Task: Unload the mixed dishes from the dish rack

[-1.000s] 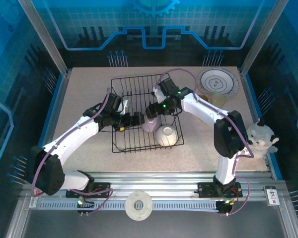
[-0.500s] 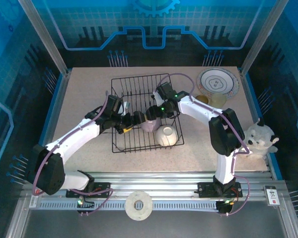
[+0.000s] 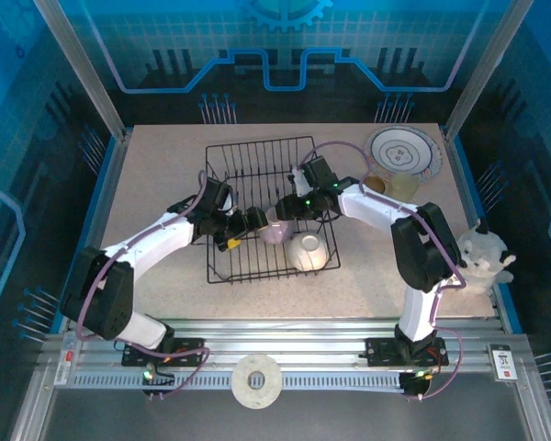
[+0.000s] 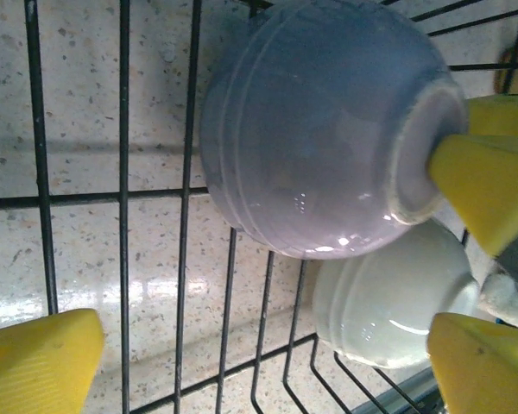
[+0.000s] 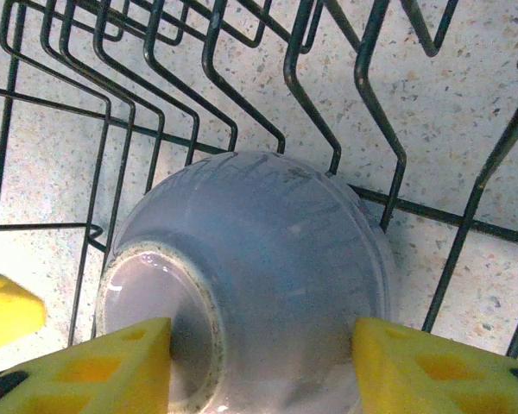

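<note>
The black wire dish rack (image 3: 257,142) stands mid-table. Inside it lie a lavender bowl (image 3: 274,231) and a small cream bowl (image 3: 309,251), both bottom-up. My right gripper (image 3: 285,211) comes in from the right and is still part open at the lavender bowl (image 5: 259,250): one yellow finger (image 5: 112,366) is by its foot ring and the other by its wall. My left gripper (image 3: 245,223) hovers open just left of that bowl (image 4: 319,129), over rack wires (image 4: 123,216), with the cream bowl (image 4: 388,302) by its right finger.
Outside the rack at the back right lie a white plate with a purple rim (image 3: 402,150), a yellowish cup (image 3: 403,186) and a brown cup (image 3: 375,184). A white plush toy (image 3: 482,257) sits at the right edge, and a white roll (image 3: 257,381) on the front rail.
The right gripper's jaws have partly closed at the lavender bowl. The left arm has swung slightly toward the rack's front; its jaws stay open.
</note>
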{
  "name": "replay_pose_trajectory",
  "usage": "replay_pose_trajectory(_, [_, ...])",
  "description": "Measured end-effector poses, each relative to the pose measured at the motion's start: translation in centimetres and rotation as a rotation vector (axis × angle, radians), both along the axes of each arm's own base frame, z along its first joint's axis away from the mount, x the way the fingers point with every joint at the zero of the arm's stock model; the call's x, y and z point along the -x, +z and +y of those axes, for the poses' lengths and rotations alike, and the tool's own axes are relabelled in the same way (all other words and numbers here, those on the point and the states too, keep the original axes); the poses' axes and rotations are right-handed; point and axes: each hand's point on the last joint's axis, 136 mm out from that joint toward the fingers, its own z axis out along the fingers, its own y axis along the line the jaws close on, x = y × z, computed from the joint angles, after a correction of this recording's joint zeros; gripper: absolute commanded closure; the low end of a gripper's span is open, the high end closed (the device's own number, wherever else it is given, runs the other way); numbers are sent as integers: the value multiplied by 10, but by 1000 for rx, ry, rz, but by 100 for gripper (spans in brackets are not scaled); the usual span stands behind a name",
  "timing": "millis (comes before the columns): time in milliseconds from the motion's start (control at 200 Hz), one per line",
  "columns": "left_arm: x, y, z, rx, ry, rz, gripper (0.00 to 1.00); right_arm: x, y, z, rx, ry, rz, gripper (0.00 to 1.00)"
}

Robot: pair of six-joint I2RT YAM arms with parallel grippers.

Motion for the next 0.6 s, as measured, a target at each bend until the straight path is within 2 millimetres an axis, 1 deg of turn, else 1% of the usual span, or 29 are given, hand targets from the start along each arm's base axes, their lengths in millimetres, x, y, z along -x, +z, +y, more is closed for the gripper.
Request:
replay_pose_trajectory(120, [-4, -13, 0, -9, 4, 25, 1, -1, 0, -2, -32, -13, 1, 50])
replay_pose_trajectory(185, [-5, -17, 0, -10, 6, 29, 1, -2, -1, -2, -47, -19, 2, 51])
replay_pose_trajectory(300, [-13, -16, -2, 12, 10, 11, 1, -3, -2, -4, -77, -29, 4, 54])
replay_pose_trajectory(485, [-31, -16, -4, 78, 54, -5, 1, -4, -1, -6, -116, -41, 1, 57])
replay_pose_trajectory(600, [-37, -16, -5, 103, 68, -10, 1, -5, -1, -7, -137, -49, 1, 59])
